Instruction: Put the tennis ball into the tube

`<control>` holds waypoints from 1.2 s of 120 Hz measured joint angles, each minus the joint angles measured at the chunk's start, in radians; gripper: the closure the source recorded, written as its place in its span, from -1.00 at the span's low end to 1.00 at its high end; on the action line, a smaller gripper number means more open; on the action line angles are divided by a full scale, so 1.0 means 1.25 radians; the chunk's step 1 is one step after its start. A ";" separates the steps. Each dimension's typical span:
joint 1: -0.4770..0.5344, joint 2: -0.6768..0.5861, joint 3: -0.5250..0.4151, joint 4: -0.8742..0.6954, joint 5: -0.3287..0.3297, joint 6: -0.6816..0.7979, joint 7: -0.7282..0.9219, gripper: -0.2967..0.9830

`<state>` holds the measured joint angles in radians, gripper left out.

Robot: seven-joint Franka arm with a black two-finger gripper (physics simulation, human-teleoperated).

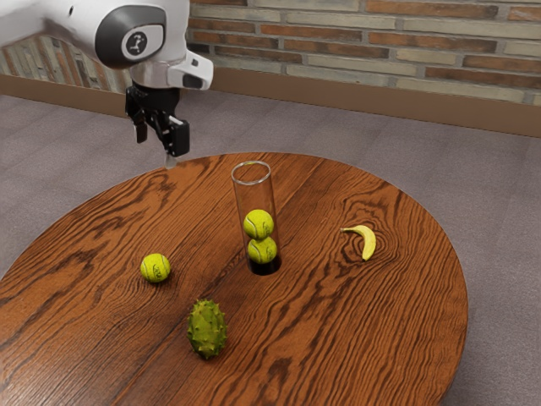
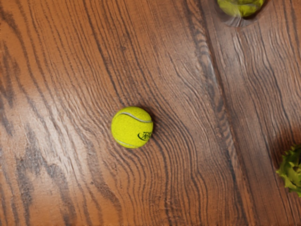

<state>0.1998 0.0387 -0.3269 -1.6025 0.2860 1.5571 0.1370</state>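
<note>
High above the table's far left part, my gripper [image 1: 155, 152] hangs open in the exterior view, its two fingers apart with nothing between them. The loose tennis ball [image 1: 155, 268] rests on the wood, lower than the gripper and away from it. In the wrist view that ball [image 2: 132, 127] lies near the middle. A clear tube [image 1: 253, 194] stands upright with a dark base, holding two stacked tennis balls [image 1: 259, 225]. Part of the tube [image 2: 237, 20] with a ball inside it appears in the wrist view.
A spiky green fruit [image 1: 207, 328] lies on the round wooden table [image 1: 338, 338], nearer the exterior camera than the loose ball and tube. A banana [image 1: 367, 242] is on the tube's other side from the loose ball. The wrist view includes part of the spiky fruit [image 2: 291, 169].
</note>
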 joint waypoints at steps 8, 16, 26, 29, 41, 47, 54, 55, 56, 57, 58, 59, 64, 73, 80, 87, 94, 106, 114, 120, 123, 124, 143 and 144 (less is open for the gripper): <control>0.008 0.000 0.002 -0.003 0.001 0.000 0.016 -0.54; 0.014 0.004 0.003 -0.041 0.002 0.005 0.030 -0.54; 0.021 0.008 0.003 -0.094 0.000 0.020 0.046 -0.54; 0.022 0.011 0.003 -0.109 0.000 0.024 0.049 -0.54; 0.033 0.047 0.003 -0.141 -0.009 0.035 0.062 -0.54; 0.045 0.063 0.003 -0.156 -0.021 0.045 0.066 -0.54; 0.066 0.071 0.003 -0.193 -0.031 0.074 0.070 -0.54; 0.070 0.072 0.003 -0.197 -0.032 0.079 0.071 -0.54; 0.073 0.072 0.003 -0.201 -0.033 0.084 0.071 -0.54; 0.076 0.074 0.003 -0.205 -0.034 0.089 0.072 -0.54; 0.079 0.074 0.003 -0.208 -0.035 0.094 0.072 -0.54; 0.082 0.076 0.003 -0.211 -0.036 0.099 0.073 -0.54; 0.091 0.084 0.003 -0.225 -0.039 0.129 0.075 -0.54; 0.095 0.107 0.003 -0.237 -0.043 0.190 0.079 -0.54; 0.113 0.133 0.004 -0.241 -0.045 0.235 0.082 -0.54; 0.131 0.153 0.004 -0.242 -0.045 0.271 0.085 -0.54; 0.144 0.170 0.004 -0.246 -0.046 0.299 0.087 -0.54; 0.179 0.211 0.004 -0.247 -0.045 0.337 0.090 -0.54; 0.190 0.237 0.004 -0.246 -0.045 0.366 0.092 -0.54; 0.197 0.253 0.004 -0.245 -0.045 0.388 0.094 -0.54; 0.201 0.263 0.004 -0.244 -0.045 0.399 0.094 -0.54; 0.203 0.266 0.004 -0.244 -0.044 0.403 0.095 -0.54; 0.225 0.313 0.004 -0.238 -0.041 0.463 0.098 -0.54; 0.225 0.315 0.004 -0.238 -0.041 0.465 0.098 -0.54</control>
<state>0.4814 0.4323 -0.3220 -1.8996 0.2348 2.1386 0.2599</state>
